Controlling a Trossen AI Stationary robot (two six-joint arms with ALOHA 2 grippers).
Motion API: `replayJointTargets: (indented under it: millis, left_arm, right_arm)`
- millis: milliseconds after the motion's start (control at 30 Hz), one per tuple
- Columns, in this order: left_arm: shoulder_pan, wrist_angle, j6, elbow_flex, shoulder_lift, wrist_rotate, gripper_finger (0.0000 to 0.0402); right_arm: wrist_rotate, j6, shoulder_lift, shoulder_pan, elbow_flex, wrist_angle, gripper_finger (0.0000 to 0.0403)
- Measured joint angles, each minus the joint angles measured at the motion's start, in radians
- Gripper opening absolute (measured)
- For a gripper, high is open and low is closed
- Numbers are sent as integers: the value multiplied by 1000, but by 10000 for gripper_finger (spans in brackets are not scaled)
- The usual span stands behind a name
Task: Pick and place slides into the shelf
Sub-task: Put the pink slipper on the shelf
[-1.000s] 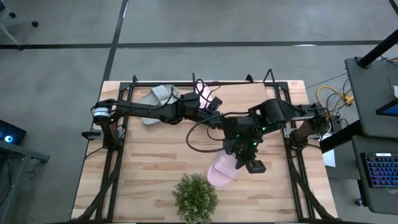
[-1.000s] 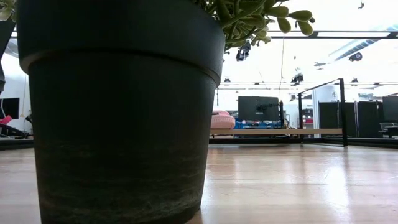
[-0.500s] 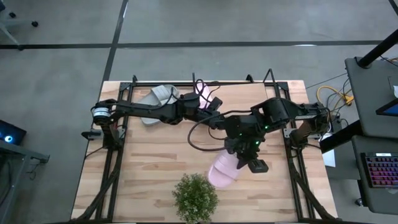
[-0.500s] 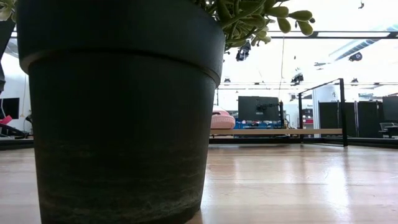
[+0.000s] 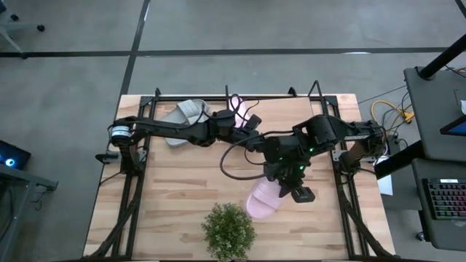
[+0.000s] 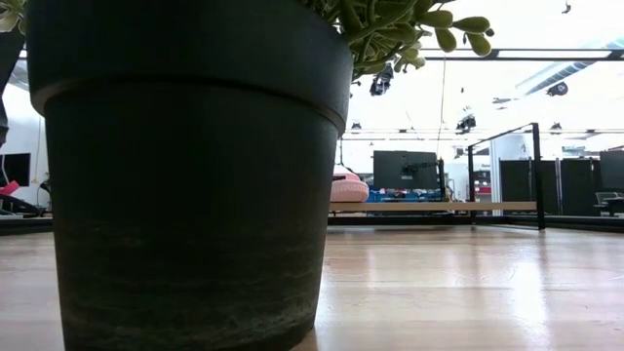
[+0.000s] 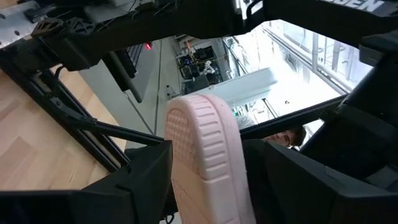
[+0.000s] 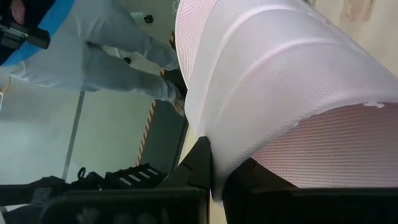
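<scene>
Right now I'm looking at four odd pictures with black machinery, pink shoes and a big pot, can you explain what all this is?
It is a robot with two dark arms working at a wooden table. One picture looks straight down from above. One sits at table height, mostly blocked by a potted plant. The other two come from cameras on each arm's wrist.

The job is putting soft sandals onto a low shelf along the table's far edge. The right gripper is shut on the strap of a pale pink slide near the plant. The left gripper reaches over the middle of the table, with the same pink slide between its fingers; I cannot tell whether it is gripped or released. A light grey slide lies on the shelf beneath that arm.
</scene>
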Motion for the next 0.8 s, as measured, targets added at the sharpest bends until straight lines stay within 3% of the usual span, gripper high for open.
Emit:
replayJointTargets:
  millis: [800]
  left_arm:
    - [0, 57, -7, 5, 24, 12, 226]
  right_arm:
    - [-8, 3, 6, -8, 0, -10, 8]
